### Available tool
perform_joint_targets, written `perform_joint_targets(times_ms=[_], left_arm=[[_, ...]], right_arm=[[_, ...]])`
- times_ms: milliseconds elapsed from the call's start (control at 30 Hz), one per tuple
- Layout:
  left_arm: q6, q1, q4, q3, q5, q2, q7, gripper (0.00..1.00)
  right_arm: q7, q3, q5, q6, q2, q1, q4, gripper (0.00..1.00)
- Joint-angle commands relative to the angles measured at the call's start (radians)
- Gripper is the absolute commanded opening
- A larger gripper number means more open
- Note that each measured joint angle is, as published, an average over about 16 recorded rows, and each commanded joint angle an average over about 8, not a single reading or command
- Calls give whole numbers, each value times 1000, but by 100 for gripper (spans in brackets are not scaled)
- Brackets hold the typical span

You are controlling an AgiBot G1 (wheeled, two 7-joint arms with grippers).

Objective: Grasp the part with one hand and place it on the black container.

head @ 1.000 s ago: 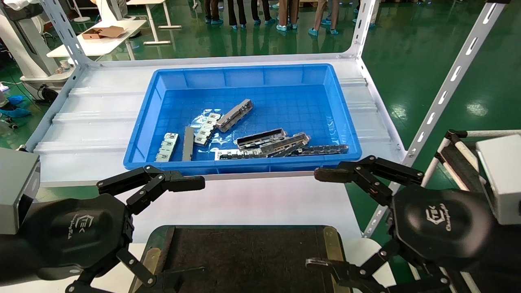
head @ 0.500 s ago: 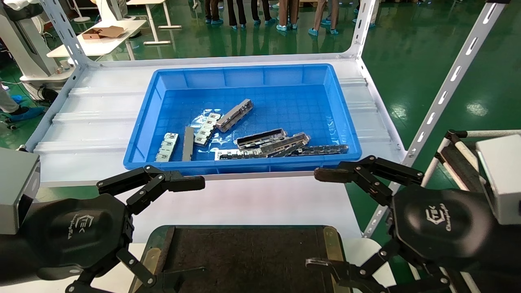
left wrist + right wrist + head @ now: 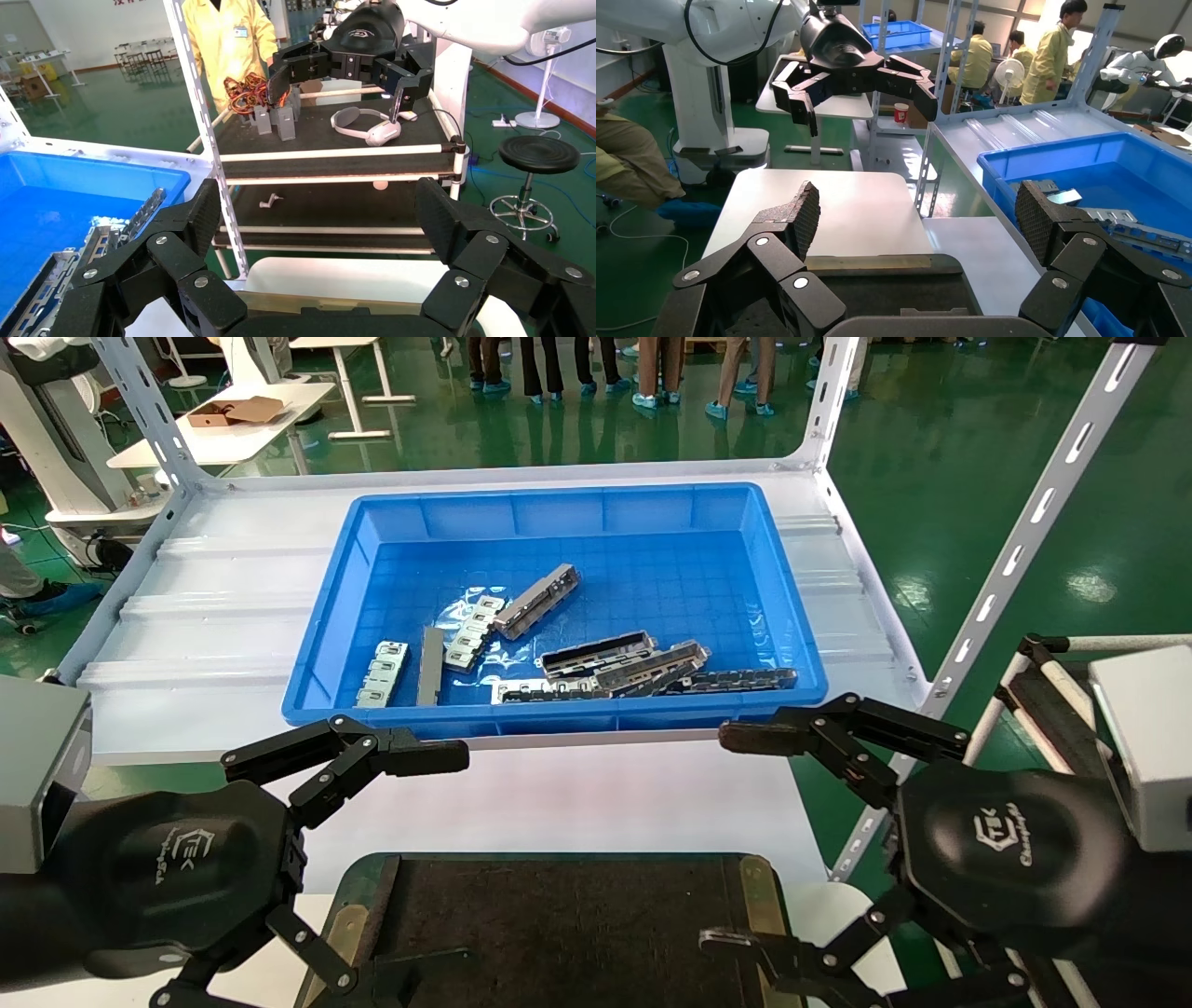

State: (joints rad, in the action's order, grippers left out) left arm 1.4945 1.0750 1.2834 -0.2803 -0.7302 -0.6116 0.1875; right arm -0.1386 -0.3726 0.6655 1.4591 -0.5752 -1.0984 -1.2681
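- Your left hand [image 3: 186, 859] hung low at the near left, over the left edge of the tray [image 3: 559, 933], with its fingers [image 3: 410, 756] spread wide and nothing between them.
- Your right hand [image 3: 1006, 850] hung at the near right, beside the tray's right edge, fingers likewise splayed and empty.
- Both hands stood well apart from the bin [image 3: 559, 607] and touched nothing in it.
- The part [image 3: 537, 601] lay on the bin floor, left of centre, slanted, with one end close to a short ladder-like strip [image 3: 473, 633].
- Other metal pieces lay along the bin's near wall: a second short strip [image 3: 382, 672], a narrow grey bar [image 3: 431, 665] and a cluster of darker long bars [image 3: 643, 671].
- You had the tray nearest the robot, between the two hands, its dark floor bare where visible.
- The bin sat on a white shelf [image 3: 223, 617], beyond the tray.
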Motion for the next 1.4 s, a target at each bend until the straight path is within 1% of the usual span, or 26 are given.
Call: perform_joint_targets(times_ms=[33, 400, 667, 1100, 1400], left_arm=[[0, 0, 0, 0, 0, 0, 0, 100], [-13, 6, -7, 1, -3, -9, -2, 100], [-68, 24, -16, -7, -42, -41, -16, 100], [-252, 95, -75, -55, -195, -158, -35, 100], [-386, 166, -200, -104, -322, -260, -45, 100]], right_arm=[[0, 0, 0, 0, 0, 0, 0, 100], [0, 0, 0, 0, 0, 0, 0, 100], [0, 0, 0, 0, 0, 0, 0, 100], [0, 0, 0, 0, 0, 0, 0, 100], [0, 0, 0, 0, 0, 0, 0, 100]])
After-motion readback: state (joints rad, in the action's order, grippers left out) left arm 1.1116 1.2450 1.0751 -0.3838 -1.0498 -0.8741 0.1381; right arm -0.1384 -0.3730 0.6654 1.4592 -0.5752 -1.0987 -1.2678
